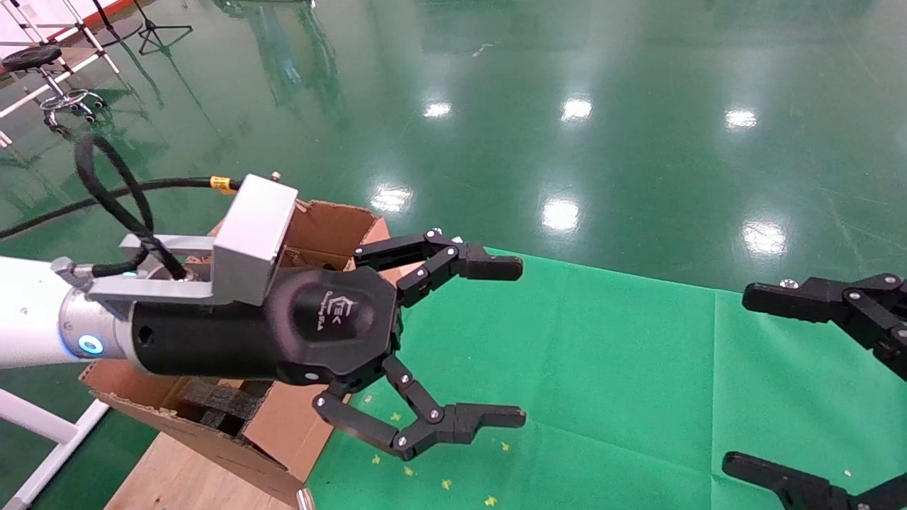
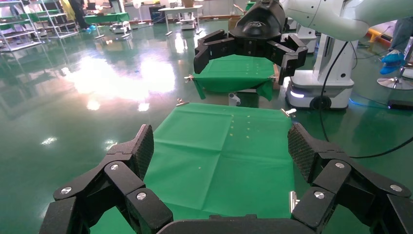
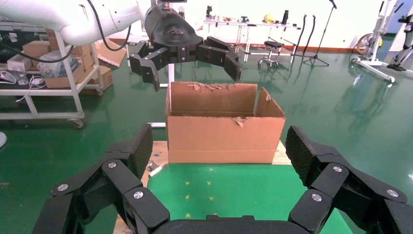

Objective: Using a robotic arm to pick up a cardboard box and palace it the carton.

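You had a brown carton point(image 3: 224, 129) with black foam blocks point(image 1: 220, 407) inside, on a wooden board at the end of a plain green cloth point(image 1: 602, 382) flecked with yellow bits point(image 1: 446, 484). Floor point(image 1: 567, 85) was glossy dark green. Left gripper point(image 1: 506, 340) was black with a white logo, its arm sleeve point(image 1: 28, 312) white.

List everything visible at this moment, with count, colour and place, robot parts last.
Large brown corrugated carton: one, brown, ragged flaps, on a wooden board at the cloth's left end; black foam blocks inside.
Green cloth: one, green, spread flat before the robot, small yellow marks on it.
Small sealed cardboard box: none on the green cloth.
Glossy floor: green, all around.
Black stool: one, far left background.
Left gripper: one, black with white-sleeved arm, fingers open, held by the carton's right side.
Right gripper: one, black, fingers open, at the cloth's right edge.
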You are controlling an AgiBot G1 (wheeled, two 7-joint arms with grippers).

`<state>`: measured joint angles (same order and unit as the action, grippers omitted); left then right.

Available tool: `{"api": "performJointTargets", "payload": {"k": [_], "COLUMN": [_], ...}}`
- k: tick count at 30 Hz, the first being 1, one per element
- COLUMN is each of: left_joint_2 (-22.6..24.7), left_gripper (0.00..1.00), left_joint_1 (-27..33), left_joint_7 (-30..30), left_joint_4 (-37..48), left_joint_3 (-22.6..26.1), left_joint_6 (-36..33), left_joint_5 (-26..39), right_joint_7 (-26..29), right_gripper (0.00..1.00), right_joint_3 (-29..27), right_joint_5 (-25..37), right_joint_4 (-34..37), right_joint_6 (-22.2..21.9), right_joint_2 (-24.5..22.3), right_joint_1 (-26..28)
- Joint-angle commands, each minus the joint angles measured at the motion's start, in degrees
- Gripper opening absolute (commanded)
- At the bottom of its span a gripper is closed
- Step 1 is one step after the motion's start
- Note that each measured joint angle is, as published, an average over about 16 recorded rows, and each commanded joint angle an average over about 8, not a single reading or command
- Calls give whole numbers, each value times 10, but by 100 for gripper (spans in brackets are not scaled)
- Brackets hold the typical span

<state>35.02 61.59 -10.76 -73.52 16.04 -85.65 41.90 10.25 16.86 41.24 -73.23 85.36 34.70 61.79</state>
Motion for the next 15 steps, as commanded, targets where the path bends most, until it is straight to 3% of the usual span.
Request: {"api": "performJointTargets", "payload": {"k": [1,15], "left_joint_2": [0,0], "left_gripper": [100,100], "left_joint_1": [0,0], "left_joint_7": [0,0], "left_joint_4": [0,0], "left_joint_3": [0,0], "left_joint_6": [0,0], "left_joint_5": [0,0], "right_joint_7": [0,0], "right_gripper": [100,100], "right_joint_3": [0,0], "right_joint_5": [0,0], "right_joint_4": [0,0], "right_joint_6": [0,0], "right_joint_2": [0,0], "right_joint_1": [0,0]}}
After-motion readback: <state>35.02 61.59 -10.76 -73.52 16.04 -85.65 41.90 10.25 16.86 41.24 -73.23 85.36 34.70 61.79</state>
